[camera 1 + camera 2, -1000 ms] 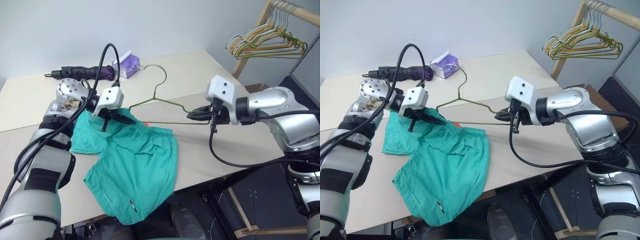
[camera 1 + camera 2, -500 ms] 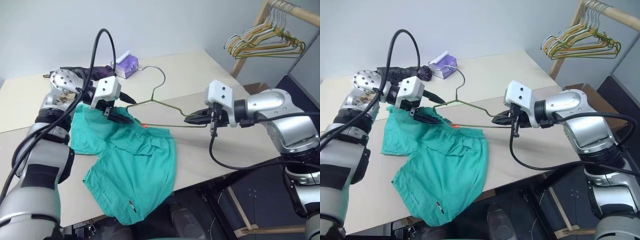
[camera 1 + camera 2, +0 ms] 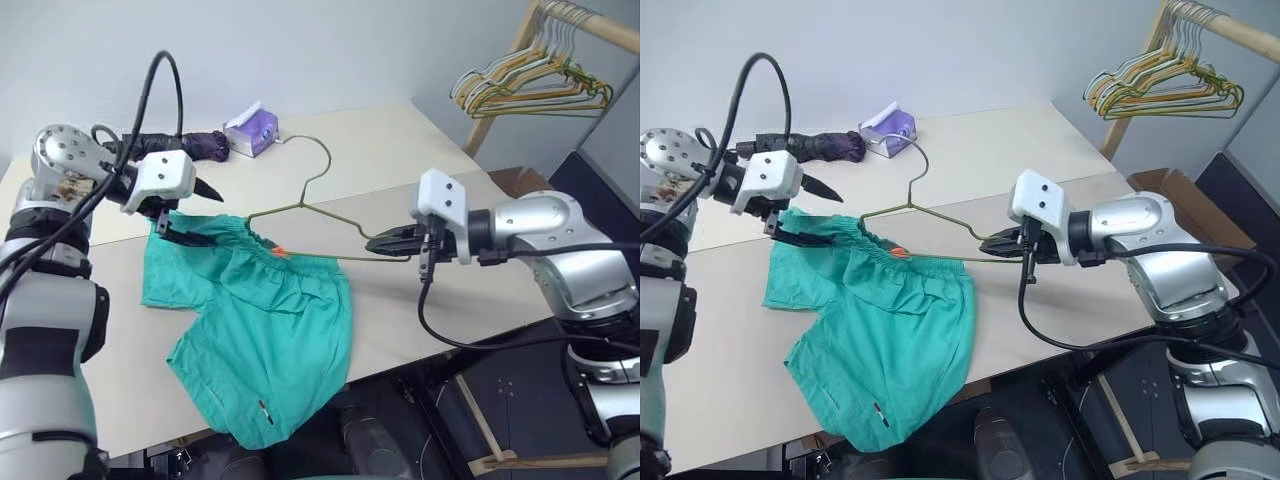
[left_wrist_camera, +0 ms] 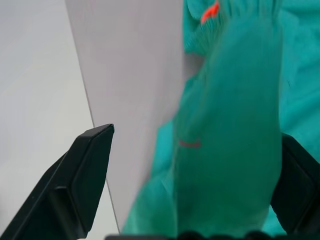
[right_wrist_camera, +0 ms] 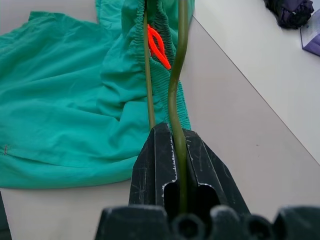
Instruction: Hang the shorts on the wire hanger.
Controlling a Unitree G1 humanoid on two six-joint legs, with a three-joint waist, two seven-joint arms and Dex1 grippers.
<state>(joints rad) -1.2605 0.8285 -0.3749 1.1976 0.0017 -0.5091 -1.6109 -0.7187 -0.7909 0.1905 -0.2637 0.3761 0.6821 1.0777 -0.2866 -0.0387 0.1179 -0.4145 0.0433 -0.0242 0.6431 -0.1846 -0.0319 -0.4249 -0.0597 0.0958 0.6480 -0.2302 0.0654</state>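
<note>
On the beige table (image 3: 400, 150), teal shorts (image 3: 270, 330); beyond, hanger rack (image 3: 540, 80).

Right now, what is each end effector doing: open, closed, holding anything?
Left end effector: open, holding nothing, with the shorts waistband between its fingers.
Right end effector: closed on the wire hanger.
</note>
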